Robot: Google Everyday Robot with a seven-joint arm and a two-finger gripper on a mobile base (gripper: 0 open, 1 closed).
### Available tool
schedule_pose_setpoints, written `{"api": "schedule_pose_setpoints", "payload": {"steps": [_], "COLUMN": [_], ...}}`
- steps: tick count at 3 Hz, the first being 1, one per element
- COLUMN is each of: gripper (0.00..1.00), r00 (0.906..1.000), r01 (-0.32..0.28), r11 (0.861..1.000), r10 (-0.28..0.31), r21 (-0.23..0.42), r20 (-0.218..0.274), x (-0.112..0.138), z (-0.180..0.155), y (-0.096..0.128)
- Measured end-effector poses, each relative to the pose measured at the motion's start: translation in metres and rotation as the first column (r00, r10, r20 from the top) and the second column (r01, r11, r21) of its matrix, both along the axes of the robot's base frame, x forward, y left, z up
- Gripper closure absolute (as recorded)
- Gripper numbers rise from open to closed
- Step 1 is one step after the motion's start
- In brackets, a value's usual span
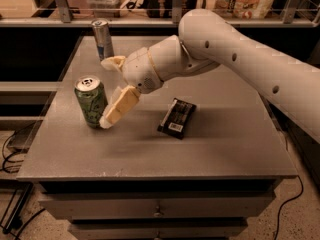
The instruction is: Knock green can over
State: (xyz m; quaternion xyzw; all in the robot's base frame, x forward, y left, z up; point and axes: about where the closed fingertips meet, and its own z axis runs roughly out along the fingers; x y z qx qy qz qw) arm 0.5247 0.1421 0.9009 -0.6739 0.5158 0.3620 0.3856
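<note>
The green can [90,102] stands upright on the left part of the grey table [215,149]. It is light green with darker swirls and a silver top. My gripper [104,92] is right beside the can's right side, with its fingers open. The lower finger [119,107] slants down, and its tip is at the can's lower right side, touching it or nearly so. The upper finger [112,62] sits above and behind the can's top. The white arm [240,54] reaches in from the right.
A slim silver-and-blue can [102,38] stands at the table's back left. A black packet [176,117] lies flat in the middle of the table. The table's left edge is close to the green can. A shelf with clutter runs behind.
</note>
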Motion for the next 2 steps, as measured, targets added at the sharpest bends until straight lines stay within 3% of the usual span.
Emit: {"api": "schedule_pose_setpoints", "payload": {"steps": [1,2], "gripper": [0.0,0.18], "r00": [0.9992,0.9976], "r01": [-0.035,-0.063], "r11": [0.999,0.997], "r10": [0.036,0.064], "r21": [0.031,0.049], "r20": [-0.015,-0.025], "x": [-0.0044,-0.0099], "z": [-0.0076,-0.0141], "y": [0.0184,0.0279]}}
